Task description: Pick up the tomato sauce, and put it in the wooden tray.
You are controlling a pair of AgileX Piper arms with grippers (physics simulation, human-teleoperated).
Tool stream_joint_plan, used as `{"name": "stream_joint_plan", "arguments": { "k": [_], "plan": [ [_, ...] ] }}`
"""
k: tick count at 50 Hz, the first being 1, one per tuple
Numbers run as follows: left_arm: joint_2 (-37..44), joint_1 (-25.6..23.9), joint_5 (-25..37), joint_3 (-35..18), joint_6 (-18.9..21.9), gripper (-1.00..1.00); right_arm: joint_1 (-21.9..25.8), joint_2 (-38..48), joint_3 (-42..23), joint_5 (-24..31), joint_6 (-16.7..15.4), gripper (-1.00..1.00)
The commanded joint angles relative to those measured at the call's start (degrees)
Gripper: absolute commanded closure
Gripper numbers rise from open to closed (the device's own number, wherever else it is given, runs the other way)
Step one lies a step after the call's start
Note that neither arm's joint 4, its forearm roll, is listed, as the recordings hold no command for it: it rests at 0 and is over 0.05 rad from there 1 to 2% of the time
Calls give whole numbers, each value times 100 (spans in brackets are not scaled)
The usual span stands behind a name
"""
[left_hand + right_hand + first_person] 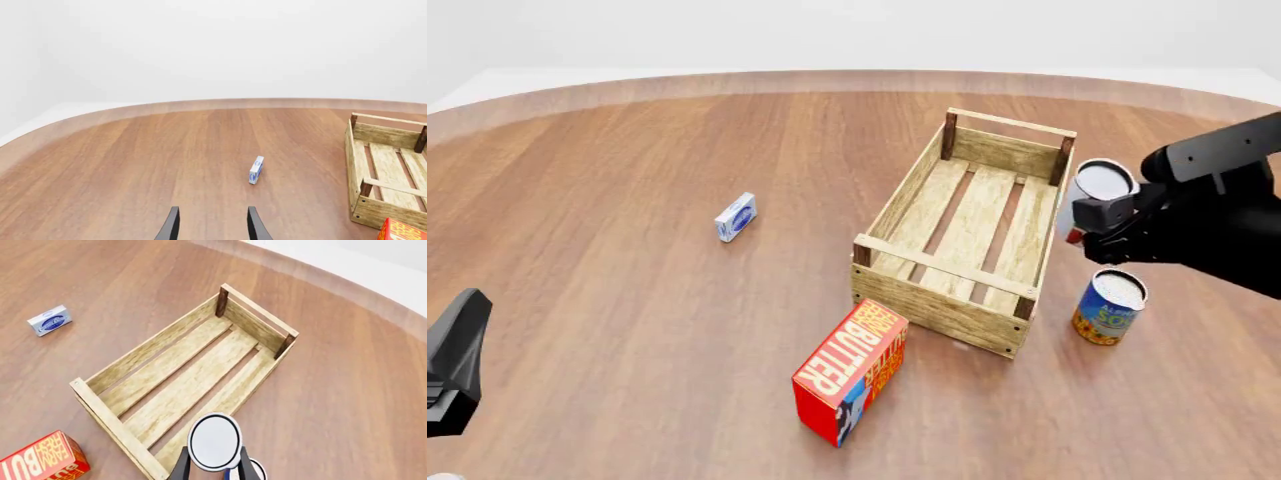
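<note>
A brown wood-grain surface with a curved far edge sits against a plain white room. The tomato sauce is lifted off the surface, grasped between the right gripper fingers, silver top showing, just beside the right long wall of the wooden tray. The tray lies right of centre. A red box reading "BUTTER" lies tilted near its closest corner; a blue and yellow can stands toward the right edge. A small blue-white packet lies alone left of centre. The left gripper fingers are released.
</note>
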Motion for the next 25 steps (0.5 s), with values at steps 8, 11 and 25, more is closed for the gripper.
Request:
{"name": "stream_joint_plan", "arguments": {
  "k": [8,11,25],
  "plan": [
    [0,0,0,0,0,-100,46,601,-247,-361,88,100],
    [0,0,0,0,0,-100,53,695,-292,-405,88,100],
    [0,0,0,0,0,-100,115,1170,-415,-712,141,100]
  ]
}}
